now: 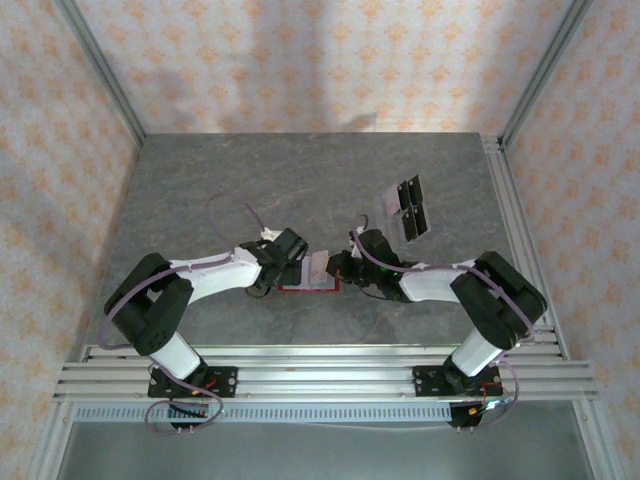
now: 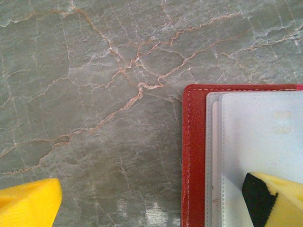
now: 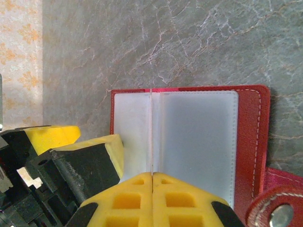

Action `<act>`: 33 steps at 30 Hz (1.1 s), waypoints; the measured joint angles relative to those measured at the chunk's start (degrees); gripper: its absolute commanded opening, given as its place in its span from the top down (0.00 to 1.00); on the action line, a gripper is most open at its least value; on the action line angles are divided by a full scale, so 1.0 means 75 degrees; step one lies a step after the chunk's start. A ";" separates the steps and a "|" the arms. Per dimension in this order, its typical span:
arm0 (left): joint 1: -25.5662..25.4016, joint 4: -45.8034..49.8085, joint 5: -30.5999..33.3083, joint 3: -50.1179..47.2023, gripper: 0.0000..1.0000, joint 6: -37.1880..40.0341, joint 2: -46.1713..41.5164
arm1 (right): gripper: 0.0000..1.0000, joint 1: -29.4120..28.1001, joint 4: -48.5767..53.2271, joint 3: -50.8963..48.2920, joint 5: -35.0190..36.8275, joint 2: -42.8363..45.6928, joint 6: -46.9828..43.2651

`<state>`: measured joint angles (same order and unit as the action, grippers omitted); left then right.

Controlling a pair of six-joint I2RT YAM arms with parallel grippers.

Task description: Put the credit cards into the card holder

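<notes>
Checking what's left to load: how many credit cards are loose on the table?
2 I can tell apart, beyond and right of the card holder: a farther credit card and a nearer one, close together. More may be stacked there.

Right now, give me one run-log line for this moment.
left tool: open, one finger over card holder | right tool: shut on a holder sleeve leaf | credit cards: on table, apart from holder

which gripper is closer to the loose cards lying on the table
Right. The right gripper is at the right edge of the card holder, down-left of the credit cards; the left gripper is at its left edge, farther off.
</notes>
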<state>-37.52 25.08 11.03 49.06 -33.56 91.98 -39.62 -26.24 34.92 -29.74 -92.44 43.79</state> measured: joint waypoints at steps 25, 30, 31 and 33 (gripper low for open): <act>0.0000 -0.0032 0.0000 -0.0020 0.00 -0.0058 0.0000 | 1.00 0.0000 -0.0670 -0.0262 -0.0044 -0.0341 0.0283; 0.0000 -0.0061 0.0015 -0.0055 0.00 -0.0117 -0.0017 | 1.00 0.0000 -0.0799 -0.0262 -0.0117 -0.0522 0.0283; 0.0000 -0.0058 0.0020 -0.0058 0.00 -0.0117 -0.0017 | 1.00 0.0000 -0.0822 -0.0262 -0.0157 -0.0557 0.0283; 0.0000 -0.0058 0.0023 -0.0058 0.00 -0.0117 -0.0017 | 1.00 0.0000 -0.0854 -0.0262 -0.0192 -0.0603 0.0286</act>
<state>-37.52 24.64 11.20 48.62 -34.44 91.85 -39.62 -32.64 32.95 -31.18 -96.97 45.93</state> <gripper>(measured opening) 0.998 0.040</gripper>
